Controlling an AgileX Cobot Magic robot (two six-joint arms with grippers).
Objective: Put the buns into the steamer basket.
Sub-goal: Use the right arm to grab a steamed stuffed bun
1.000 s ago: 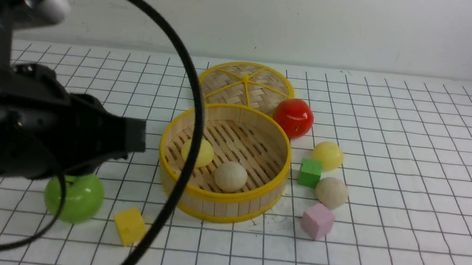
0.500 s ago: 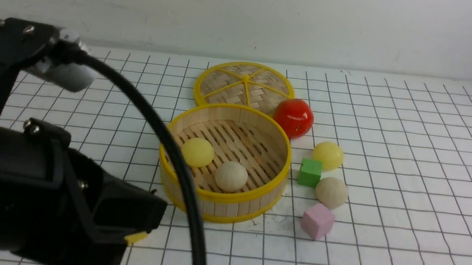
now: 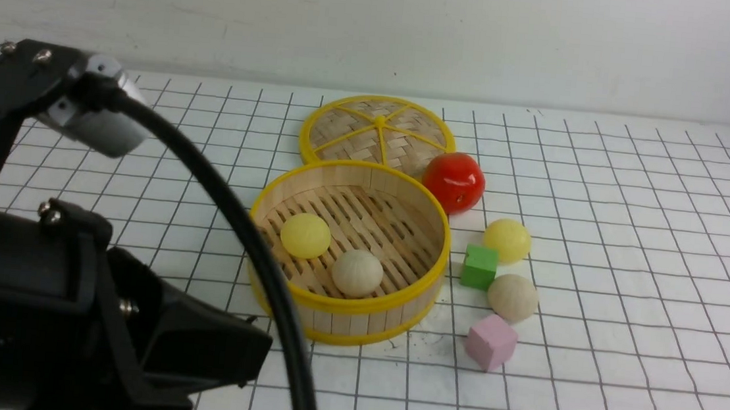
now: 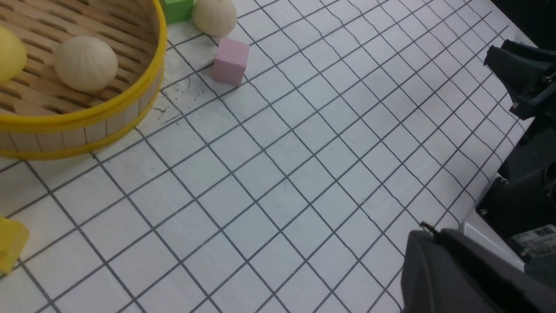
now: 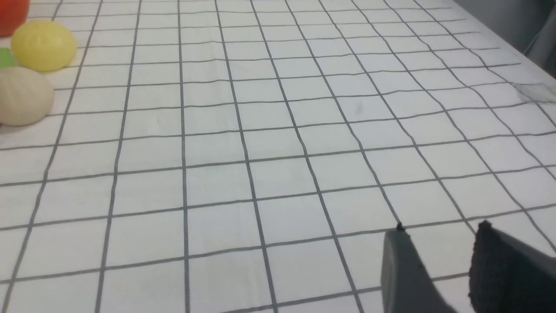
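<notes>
The steamer basket [image 3: 343, 304] stands mid-table with a pale yellow bun [image 3: 305, 235] and a cream bun [image 3: 356, 272] on its slatted floor. Two more buns lie on the cloth to its right: a yellow one [image 3: 506, 240] and a beige one [image 3: 513, 297]. My left gripper [image 4: 430, 229] is shut with nothing in it, hanging over the cloth near the table's front edge, short of the basket [image 4: 143, 108]. My right gripper [image 5: 441, 226] stands open and empty over bare cloth, well clear of the yellow bun [image 5: 43, 44] and beige bun [image 5: 24, 96]; the front view does not show it.
The woven lid [image 3: 378, 130] lies behind the basket, with a red apple [image 3: 453, 181] beside it. A green cube [image 3: 479, 266] and a pink cube [image 3: 491, 341] sit among the loose buns. A yellow cube [image 4: 11, 243] lies near the basket's front. My left arm [image 3: 65, 311] fills the near left.
My left arm has come nearer the table's front edge, now covering the green apple and yellow cube in the front view. The buns and basket have not moved.
</notes>
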